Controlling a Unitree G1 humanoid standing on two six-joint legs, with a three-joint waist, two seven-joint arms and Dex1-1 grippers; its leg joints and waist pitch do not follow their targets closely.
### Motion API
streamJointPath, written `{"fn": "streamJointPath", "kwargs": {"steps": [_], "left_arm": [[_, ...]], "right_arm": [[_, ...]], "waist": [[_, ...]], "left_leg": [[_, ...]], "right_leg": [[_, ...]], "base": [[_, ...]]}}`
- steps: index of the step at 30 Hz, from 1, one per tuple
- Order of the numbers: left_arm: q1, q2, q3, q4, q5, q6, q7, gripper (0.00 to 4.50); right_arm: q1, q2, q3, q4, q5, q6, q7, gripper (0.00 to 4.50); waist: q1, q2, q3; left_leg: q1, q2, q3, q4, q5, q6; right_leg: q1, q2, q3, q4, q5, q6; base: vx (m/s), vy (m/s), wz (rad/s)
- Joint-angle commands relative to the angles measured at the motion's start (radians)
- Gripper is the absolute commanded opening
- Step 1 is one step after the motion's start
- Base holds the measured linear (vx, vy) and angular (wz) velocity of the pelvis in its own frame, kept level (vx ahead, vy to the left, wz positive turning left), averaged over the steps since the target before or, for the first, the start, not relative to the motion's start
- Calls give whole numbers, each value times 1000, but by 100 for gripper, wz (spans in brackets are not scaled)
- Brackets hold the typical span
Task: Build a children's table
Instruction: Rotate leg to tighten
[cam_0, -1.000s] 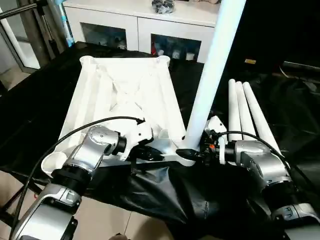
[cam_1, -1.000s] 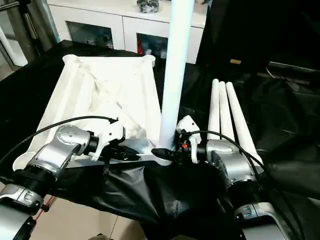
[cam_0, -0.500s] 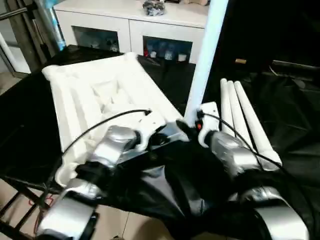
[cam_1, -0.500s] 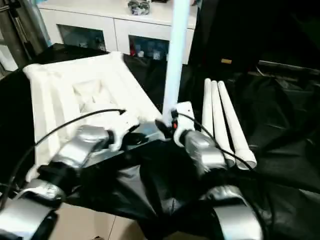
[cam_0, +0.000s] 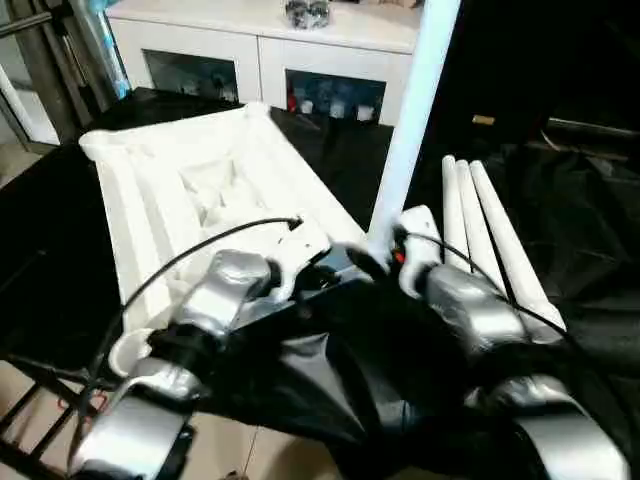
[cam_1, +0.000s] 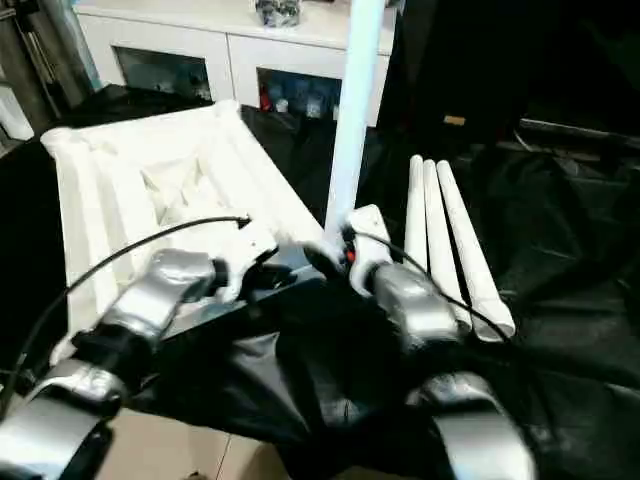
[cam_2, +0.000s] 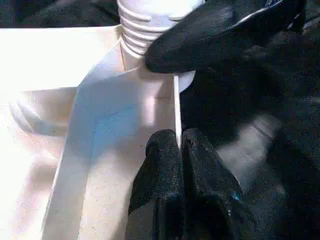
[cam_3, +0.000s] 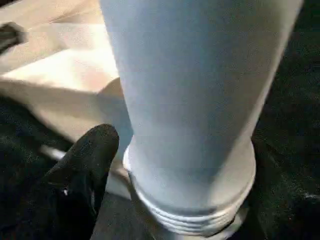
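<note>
— tabletop (cam_0: 190, 190) is laid upside down on the black-covered desk (cam_0: 560, 200). one leg (cam_0: 410, 120) is stood upright in its near corner socket, three spare legs (cam_0: 485, 235) are laid beside it.
— and the hands?
— left hand (cam_2: 179, 145) is seen clamped together on the thin rim of the tabletop. right hand (cam_0: 372, 262) is placed at the foot of the upright leg; one finger (cam_3: 85, 155) is seen just beside it, and the hand is about half open.

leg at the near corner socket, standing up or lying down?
Standing. The leg rises from the tabletop's corner socket; three spare legs lie flat on the black cloth.
</note>
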Motion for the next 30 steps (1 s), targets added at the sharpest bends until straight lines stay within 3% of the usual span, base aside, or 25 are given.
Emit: {"fn": "streamJointPath", "kwargs": {"steps": [1, 9, 15, 24, 25, 27, 28, 29, 30], "left_arm": [[2, -25, -44, -43, -54, -63, -92, 0], [7, 33, -50, -35, -60, -105, -213, 0], [1, 63, -47, -14, -59, -126, -250, 0], [0, 58, -35, -2, -47, -127, -216, 0], [-7, 44, -24, 10, -40, -118, -166, 0], [-7, 44, -24, 10, -40, -118, -166, 0], [-17, 22, -12, 22, -30, -100, -99, 0], [-29, -1, -4, 32, -17, -81, -34, 0], [-29, -1, -4, 32, -17, -81, -34, 0]], "right_arm": [[23, 1, 84, -69, 28, 28, 160, 389], [71, -79, 134, -172, 42, 91, 327, 389], [93, -89, 159, -205, 29, 111, 360, 319], [102, -59, 160, -210, 18, 130, 309, 281], [87, -33, 142, -165, -6, 123, 217, 280], [87, -33, 142, -165, -6, 123, 217, 279], [58, 5, 113, -92, -32, 115, 79, 278], [26, 43, 78, -18, -47, 109, -59, 277], [26, 43, 78, -18, -47, 109, -59, 277]], "waist": [[5, -2, -58], [21, 3, -56], [30, 4, -57], [30, 3, -57], [27, 4, -56], [22, 2, -52], [22, 2, -50], [14, 4, -44], [4, 5, -41]], "left_leg": [[0, 55, -14, -61, -138, 92], [2, 59, -12, -62, -155, 76], [3, 60, -13, -63, -155, 60], [3, 59, -13, -64, -153, 54], [3, 59, -14, -65, -155, 45], [6, 57, -16, -69, -194, 31], [6, 56, -16, -69, -204, 30], [8, 55, -18, -73, -240, 12], [11, 54, -24, -77, -283, -13]], "right_leg": [[61, -93, 56, -75, -143, -226], [58, -92, 56, -77, -183, -217], [54, -94, 56, -75, -179, -217], [55, -94, 56, -76, -185, -212], [52, -96, 57, -77, -196, -209], [52, -97, 56, -85, -266, -197], [52, -97, 56, -88, -291, -189], [46, -97, 56, -95, -366, -176], [43, -97, 51, -102, -460, -154]], "base": [[0, 0, 0], [0, 0, 0], [0, 0, 0], [0, 0, 0], [0, 0, 0], [0, 0, 0], [0, 0, 0], [0, 0, 0], [0, 0, 0]]}}
